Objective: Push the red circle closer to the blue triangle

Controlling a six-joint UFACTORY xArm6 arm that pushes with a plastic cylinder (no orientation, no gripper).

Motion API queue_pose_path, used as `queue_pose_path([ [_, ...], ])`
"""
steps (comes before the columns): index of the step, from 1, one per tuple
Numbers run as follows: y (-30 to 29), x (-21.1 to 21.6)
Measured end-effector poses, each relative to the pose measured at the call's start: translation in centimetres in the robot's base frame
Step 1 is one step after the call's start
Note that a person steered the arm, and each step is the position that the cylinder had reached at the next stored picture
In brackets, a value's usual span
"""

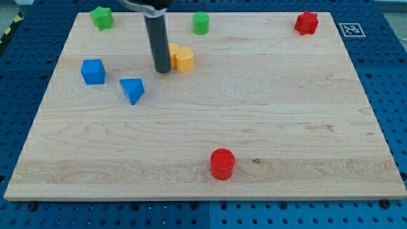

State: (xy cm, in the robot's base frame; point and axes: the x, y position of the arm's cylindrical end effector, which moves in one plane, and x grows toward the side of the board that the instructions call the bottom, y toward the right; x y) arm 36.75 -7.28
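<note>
Rod (pixel 157 38) cut off by view's top; arm above not seen. Yellow block (pixel 173 53) partly hidden behind rod, just left of another yellow block (pixel 184 58); shape not made out, contact between the two not told. Tip (pixel 163 69) close beside them; touch not told. Marker (pixel 350 29) at view's top right too small to be read. Blue pegboard (pixel 394 95) cut off on all edges.

You have no readable words, numbers or brand names to go on here. The only sign is a black-and-white square fiducial marker (pixel 350 29) on the blue pegboard (pixel 388 76), at the view's top right.
</note>
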Motion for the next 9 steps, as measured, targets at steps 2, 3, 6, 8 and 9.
queue_pose_path([
  [2,4.5,-2.2],
  [3,5.6,-2.2],
  [6,18.6,15.7],
  [8,15.9,25.0],
  [9,10.4,25.0],
])
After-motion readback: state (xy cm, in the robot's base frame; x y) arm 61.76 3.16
